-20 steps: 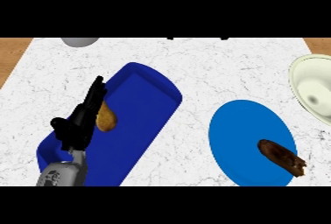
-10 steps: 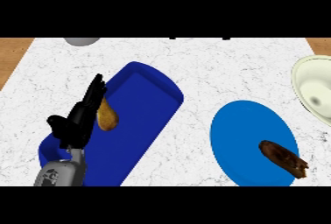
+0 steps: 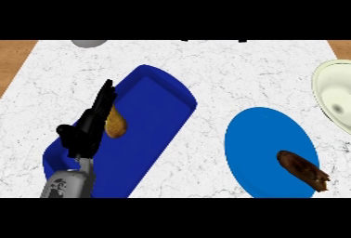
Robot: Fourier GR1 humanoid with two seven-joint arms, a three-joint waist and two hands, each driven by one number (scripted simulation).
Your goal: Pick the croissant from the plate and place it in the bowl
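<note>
One left hand (image 3: 86, 132), straight-fingered, sat beside a golden-brown lump (image 3: 115, 124); the croissant (image 3: 302, 168) (well apart, on the plate (image 3: 264, 139)) probably deserved its reach instead.

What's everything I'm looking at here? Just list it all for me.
counter: one, white marbled, fills most of the view
tray: one, dark blue, long, lying slantwise left of centre
golden-brown food item: one, on the tray, right beside the hand
plate: one, blue, round, right of the tray
croissant: one, dark brown, on the plate's lower right part
bowl: one, cream, right edge, partly cut off
grey round thing: one, top edge at left, mostly cut off
left forearm: one, grey, lower left
left hand: one, black, fingers straight, over the tray's left side
right hand: none in view
</note>
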